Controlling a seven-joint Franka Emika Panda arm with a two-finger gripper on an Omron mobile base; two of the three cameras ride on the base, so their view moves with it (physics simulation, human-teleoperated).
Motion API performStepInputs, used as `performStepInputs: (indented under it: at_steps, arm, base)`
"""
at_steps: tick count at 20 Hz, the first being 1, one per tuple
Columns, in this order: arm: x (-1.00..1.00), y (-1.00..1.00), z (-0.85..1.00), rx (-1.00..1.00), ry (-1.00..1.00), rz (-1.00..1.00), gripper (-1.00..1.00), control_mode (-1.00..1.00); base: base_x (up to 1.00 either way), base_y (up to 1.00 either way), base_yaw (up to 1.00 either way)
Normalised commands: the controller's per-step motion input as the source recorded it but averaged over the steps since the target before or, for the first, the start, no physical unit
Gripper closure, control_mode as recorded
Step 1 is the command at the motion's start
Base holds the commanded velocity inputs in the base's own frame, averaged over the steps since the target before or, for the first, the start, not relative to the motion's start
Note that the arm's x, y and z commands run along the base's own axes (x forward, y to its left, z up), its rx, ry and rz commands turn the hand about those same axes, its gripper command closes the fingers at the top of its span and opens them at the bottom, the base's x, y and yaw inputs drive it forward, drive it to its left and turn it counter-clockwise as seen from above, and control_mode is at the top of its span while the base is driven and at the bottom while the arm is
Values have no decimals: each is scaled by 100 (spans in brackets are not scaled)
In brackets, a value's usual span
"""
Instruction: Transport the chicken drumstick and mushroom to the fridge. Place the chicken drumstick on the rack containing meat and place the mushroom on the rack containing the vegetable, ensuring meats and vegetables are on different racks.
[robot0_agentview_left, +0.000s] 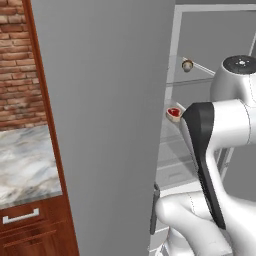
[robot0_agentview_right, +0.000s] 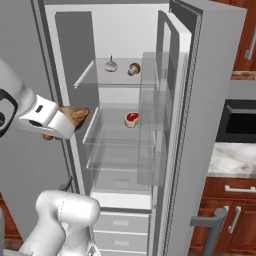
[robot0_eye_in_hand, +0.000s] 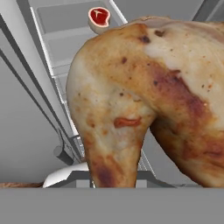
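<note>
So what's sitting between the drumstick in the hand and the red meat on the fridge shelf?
Nothing. In the right base view, bare glass rack runs from the chicken drumstick to the meat. The hand view shows the drumstick overlapping the meat's edge.

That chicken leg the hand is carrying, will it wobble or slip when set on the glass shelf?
The chicken drumstick looks lumpy and thicker at one end, so it would probably rock before settling. Its browned skin looks glossy, so it may slide a little on a smooth glass rack. It appears stiff, not floppy.
</note>
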Motion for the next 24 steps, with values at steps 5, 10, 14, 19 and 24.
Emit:
performStepInputs:
  at_steps: [5,10,14,19,24]
  arm:
    - [0,0,0,0,0,0,100,100]
    - [59,4,-24,0,1,1,100,-100]
    - [53,-11,-28,1,0,6,100,-100]
    - [51,-34,-39,9,2,14,100,-100]
    - [66,-27,-50,16,7,23,100,-100]
  base:
    - [49,3,0]
    - [0,0,0]
    - [0,0,0]
    - [0,0,0]
    - [0,0,0]
